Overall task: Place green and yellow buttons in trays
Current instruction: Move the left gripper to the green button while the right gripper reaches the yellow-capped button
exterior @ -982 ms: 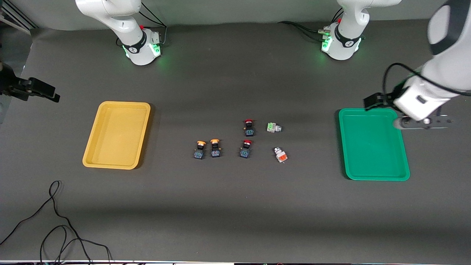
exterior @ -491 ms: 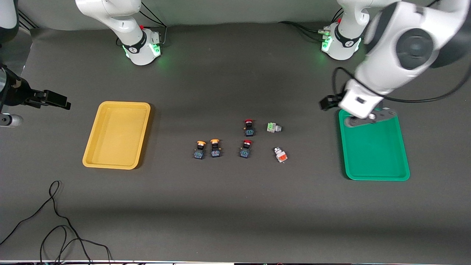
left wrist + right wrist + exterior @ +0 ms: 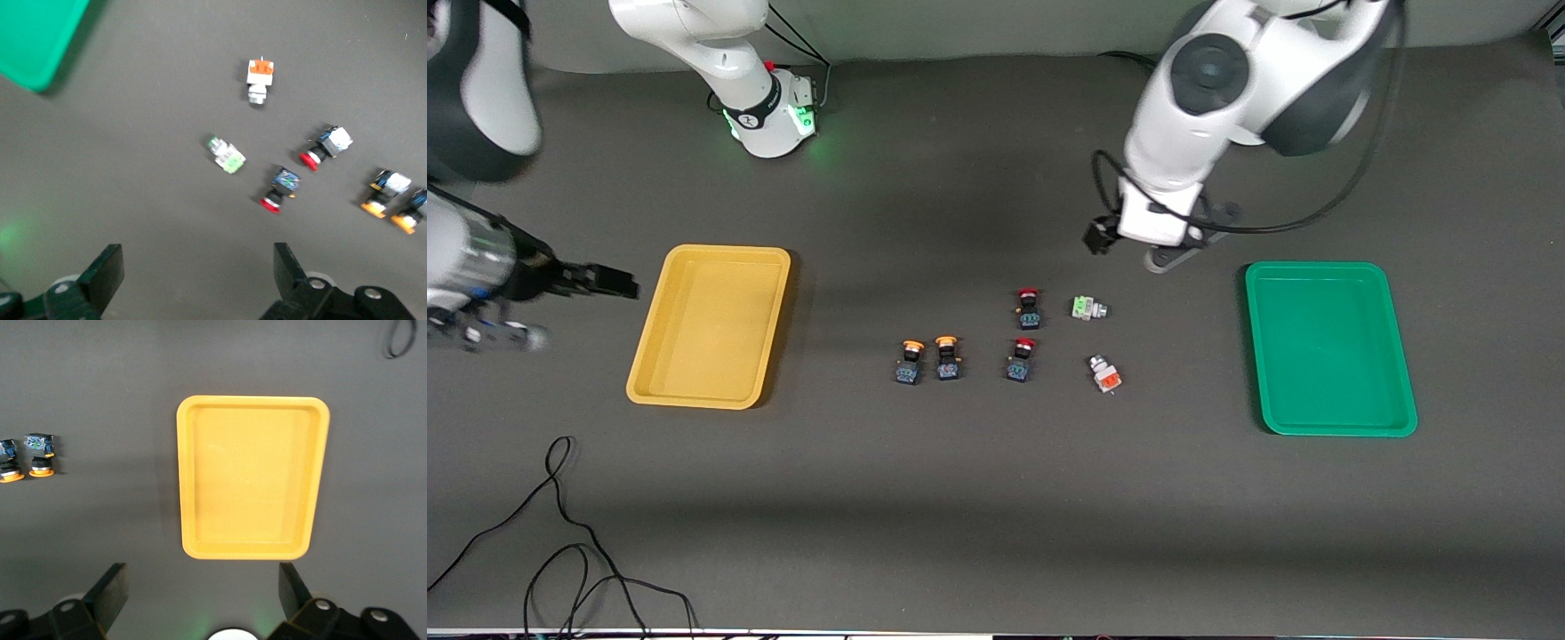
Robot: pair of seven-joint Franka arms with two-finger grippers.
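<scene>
Two trays sit empty in the front view: yellow tray (image 3: 710, 325) and green tray (image 3: 1329, 348); yellow buttons (image 3: 927, 359) and green button (image 3: 1087, 308) lie between them on the surface. Left wrist view: left hand (image 3: 193, 280) wide open, empty, over bare surface near the green button (image 3: 227, 155). Right wrist view: right hand (image 3: 200, 597) wide open, empty, beside the yellow tray (image 3: 253, 477). Risk: red switches (image 3: 1024, 333) crowd the targets; fingers could nudge one.

Just a dark grey matte table (image 3: 978, 516) filling basically everything. A loose black cable (image 3: 560, 533) curls on it near the front camera, at the right arm's end.
</scene>
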